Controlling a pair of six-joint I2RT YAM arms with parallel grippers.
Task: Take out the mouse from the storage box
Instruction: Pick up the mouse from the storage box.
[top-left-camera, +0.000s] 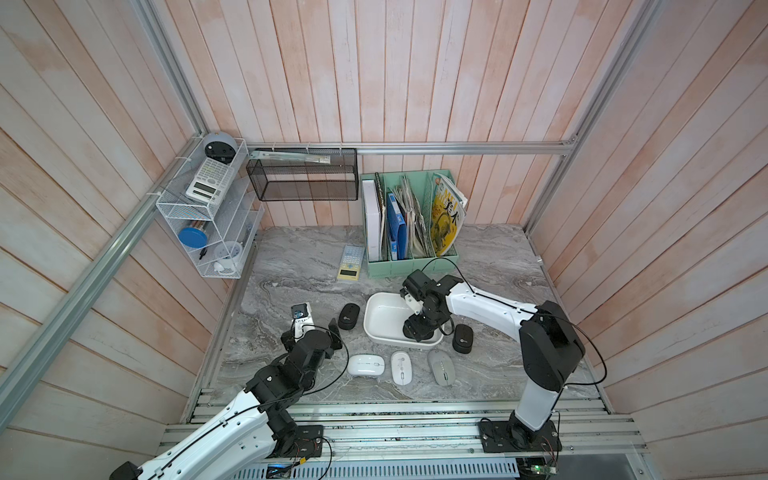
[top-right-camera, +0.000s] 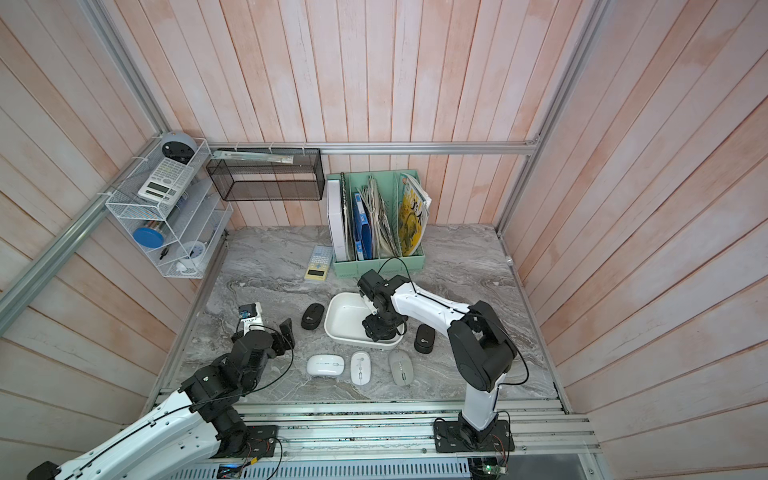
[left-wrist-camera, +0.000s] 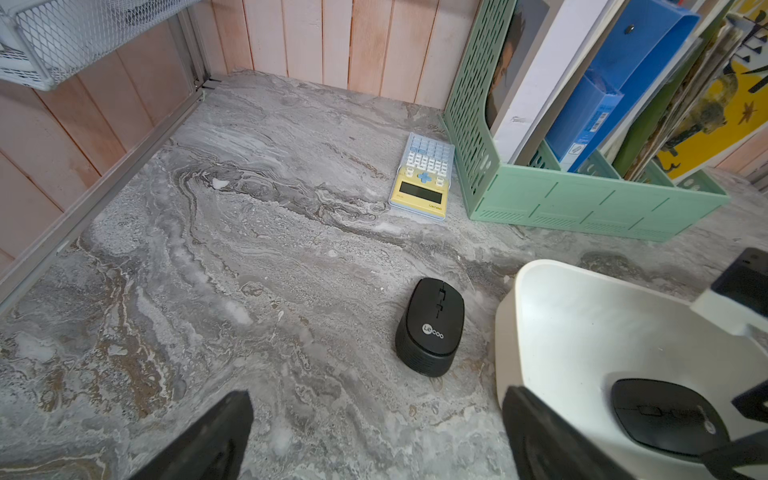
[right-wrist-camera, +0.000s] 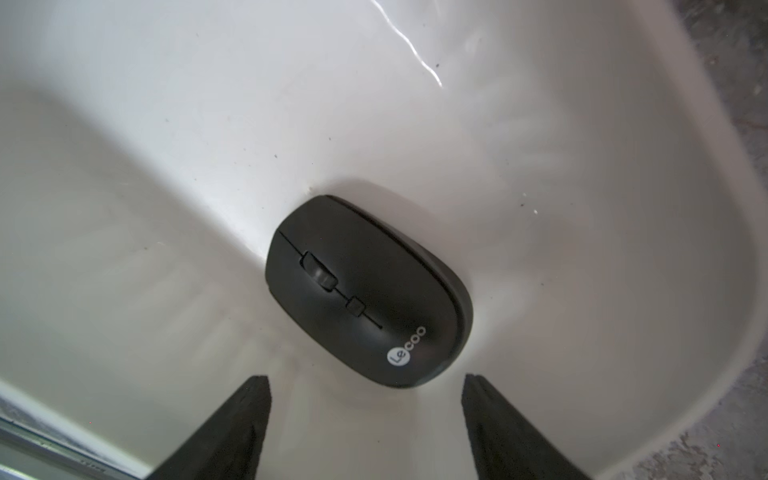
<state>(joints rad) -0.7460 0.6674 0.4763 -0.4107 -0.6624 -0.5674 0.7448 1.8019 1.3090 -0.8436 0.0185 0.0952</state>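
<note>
The right gripper hangs spread apart and empty, low inside the storage box. Just past its tips, the smooth, rounded black mouse lies on the box's shiny white bottom. The left gripper gapes wide, empty.

The storage box is sitting flat near the middle of the tabletop. It's a white, glossy, shallow tub with rounded corners, open side up, and it's showing in both top views. Inside it I'm seeing one black mouse lying top up on the white floor, with its scroll wheel and a small round logo showing and its body running slantwise to the walls. The mouse is resting toward the end of the box on my side, touching only the floor.
</note>
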